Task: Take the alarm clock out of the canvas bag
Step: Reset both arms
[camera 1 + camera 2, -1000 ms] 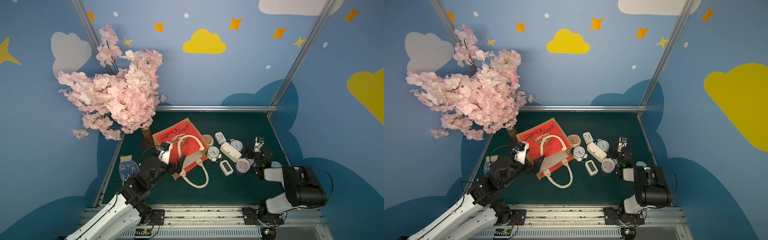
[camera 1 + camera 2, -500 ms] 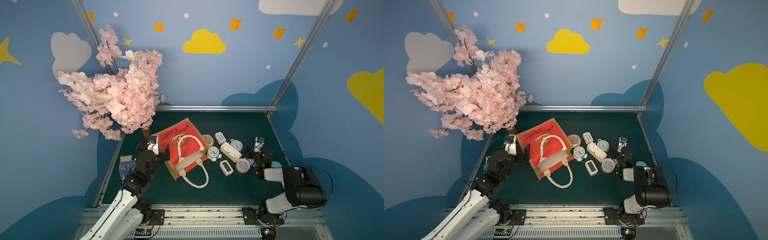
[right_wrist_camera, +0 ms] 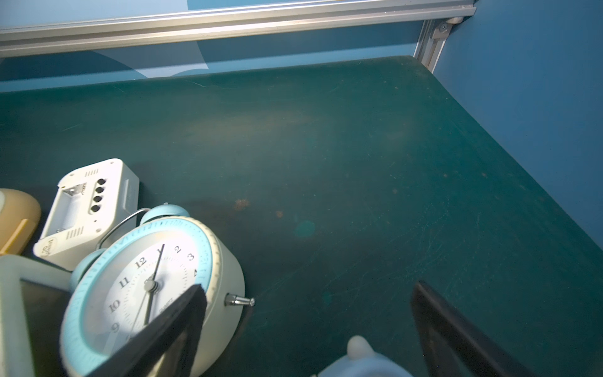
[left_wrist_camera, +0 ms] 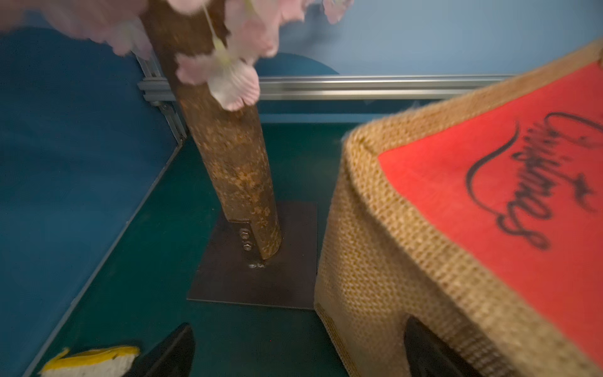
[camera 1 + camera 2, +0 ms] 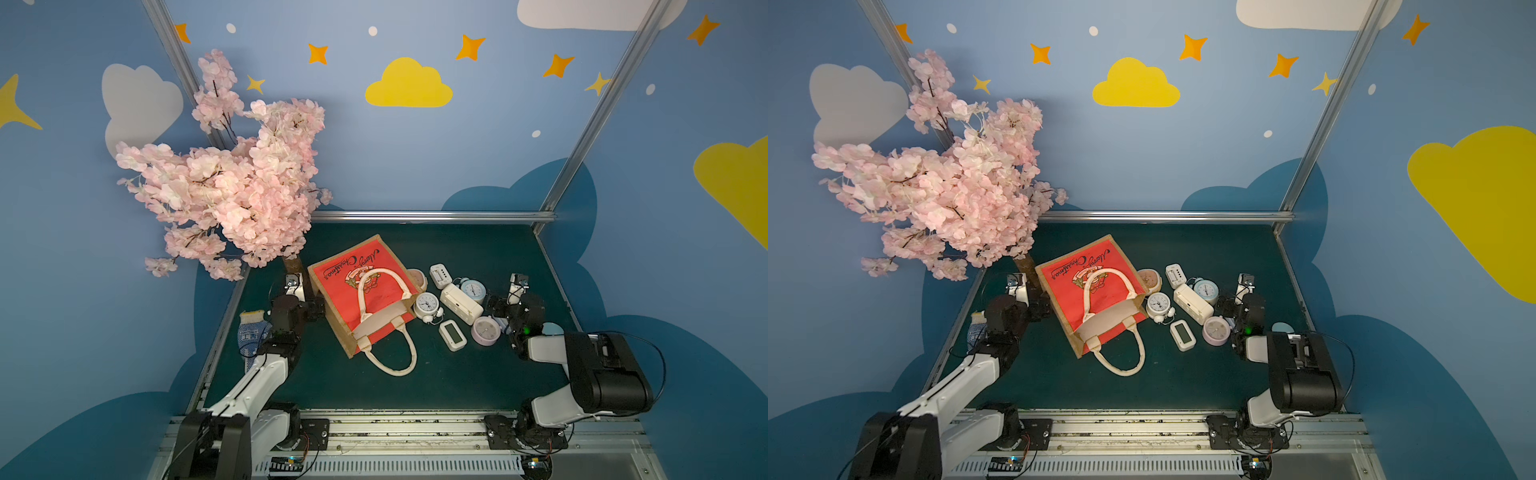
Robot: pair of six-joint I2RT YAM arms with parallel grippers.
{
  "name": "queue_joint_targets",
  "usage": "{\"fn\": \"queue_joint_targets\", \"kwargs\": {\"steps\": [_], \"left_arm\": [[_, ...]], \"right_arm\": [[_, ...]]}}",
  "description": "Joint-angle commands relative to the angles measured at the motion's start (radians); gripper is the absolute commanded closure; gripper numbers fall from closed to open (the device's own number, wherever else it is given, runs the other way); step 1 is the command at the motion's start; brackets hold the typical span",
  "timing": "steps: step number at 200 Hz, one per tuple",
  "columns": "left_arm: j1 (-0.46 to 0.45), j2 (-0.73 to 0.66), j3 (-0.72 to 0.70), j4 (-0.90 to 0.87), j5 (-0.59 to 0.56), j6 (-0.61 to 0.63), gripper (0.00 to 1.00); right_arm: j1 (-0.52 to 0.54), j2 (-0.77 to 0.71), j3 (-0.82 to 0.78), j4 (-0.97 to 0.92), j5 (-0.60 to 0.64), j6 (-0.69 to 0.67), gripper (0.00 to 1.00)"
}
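The red and tan canvas bag lies on its side in the middle of both top views, mouth facing the bottom edge. I see no clock inside. A round white alarm clock with two bells sits just right of it on the green surface. Both my jaws are wide and empty. I think the taking-out looks done; next I should check the mouth.

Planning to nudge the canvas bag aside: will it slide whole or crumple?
Probably slides whole: the canvas bag holds a boxy shape lying on its side, and its burlap side stands upright. The cream handles look floppy, one looping on the table, so may snag. Weight unclear; inside mostly hidden.
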Motion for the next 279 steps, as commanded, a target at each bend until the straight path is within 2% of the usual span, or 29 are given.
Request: {"fn": "queue_joint_targets", "kwargs": {"steps": [1,45,138,163,178,195,279], "left_arm": [[0.021,0.073,-0.020,0.203,0.037,-0.001,0.01],[0.099,0.182,-0.016,0.285,0.150,-0.016,0.01],[0.099,0.446,-0.022,0.521,0.270,0.036,0.01],[0.099,0.418,0.040,0.355,0.296,0.047,0.01],[0.099,0.434,0.035,0.395,0.280,0.039,0.01],[0.099,0.428,0.051,0.350,0.237,0.025,0.01],[0.098,0.430,0.050,0.357,0.235,0.024,0.01]], "right_arm": [[0.005,0.007,0.016,0.014,0.014,-0.011,0.02],[0.005,0.006,0.018,0.014,0.014,-0.010,0.02],[0.006,0.007,0.018,0.014,0.016,-0.011,0.02],[0.006,0.007,0.018,0.014,0.017,-0.011,0.02],[0.008,0.006,0.019,0.014,0.020,-0.012,0.02],[0.014,0.006,0.020,0.011,0.032,-0.017,0.02],[0.029,0.009,0.030,-0.003,0.054,-0.029,0.02]]}}
